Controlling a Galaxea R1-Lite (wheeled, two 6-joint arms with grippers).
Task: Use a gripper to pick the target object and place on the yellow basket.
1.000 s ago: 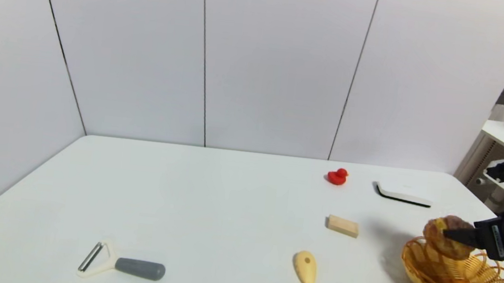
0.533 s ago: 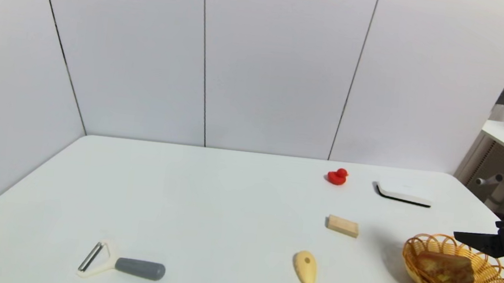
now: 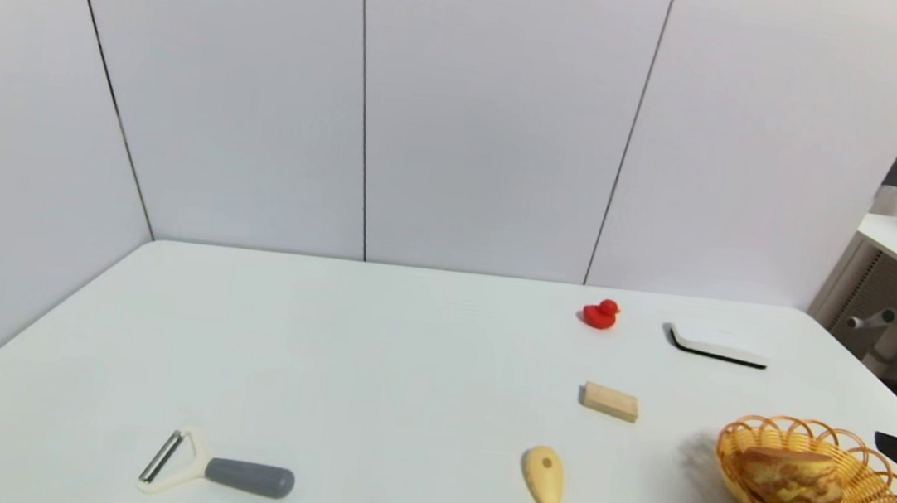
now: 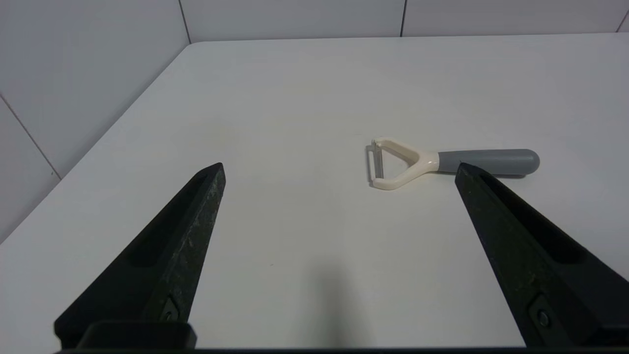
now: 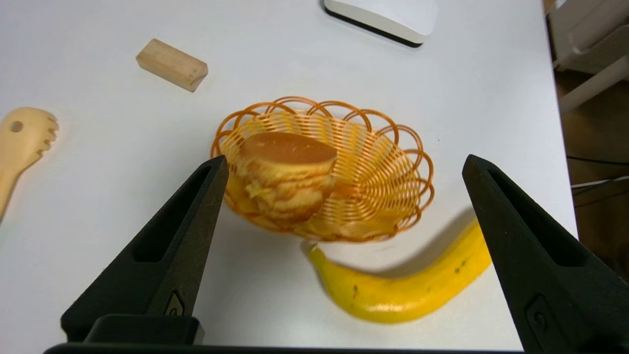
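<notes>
Since release: right pincer (image 5: pixel 344 164) back, bun (image 3: pixel 793 484) tilted in basket (image 3: pixel 881 497).

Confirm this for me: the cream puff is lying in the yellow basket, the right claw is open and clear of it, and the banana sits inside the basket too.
One part is wrong: the banana lies on the table beside the yellow basket, not inside it, as the right wrist view shows. The rest holds: the cream puff lies in the basket, and the right claw is open and clear of it.

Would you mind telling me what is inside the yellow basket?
Only the bun lies inside the basket, toward one side. The weave beneath the bun is covered.
</notes>
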